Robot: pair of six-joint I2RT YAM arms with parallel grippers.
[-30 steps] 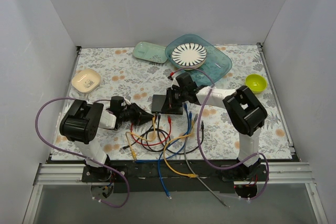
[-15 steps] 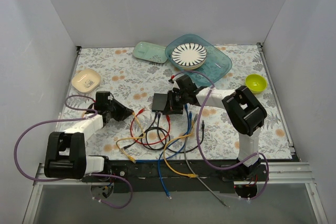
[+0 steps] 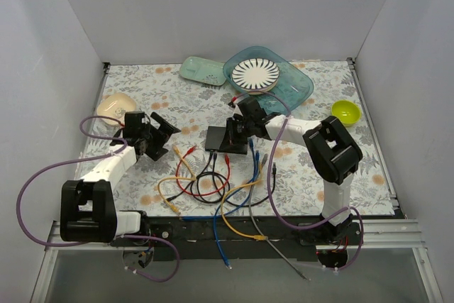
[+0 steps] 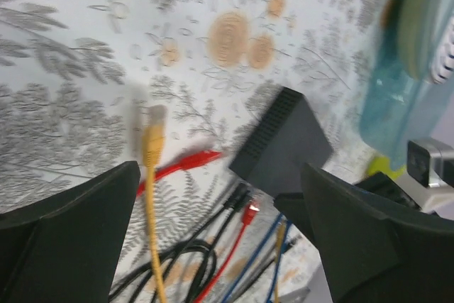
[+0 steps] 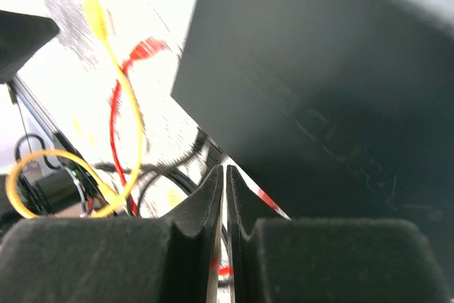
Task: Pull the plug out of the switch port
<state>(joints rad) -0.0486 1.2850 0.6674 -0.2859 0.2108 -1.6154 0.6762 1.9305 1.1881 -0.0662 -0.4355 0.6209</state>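
At centre frame, the switch [image 3: 216,138] lies under the right gripper [image 3: 235,135], fingers pressed together. At centre-left, the left gripper [image 3: 159,138] hangs spread, empty. The yellow plug [image 4: 152,140] lies loose, so the pull looks done.

switch [image 4: 284,140]: matt black plastic, finely ribbed side | yellow cable [image 4: 150,196]: smooth, slightly glossy plastic jacket | table cover [image 4: 71,69]: matt floral print | tray [image 3: 298,89]: translucent glossy teal plastic
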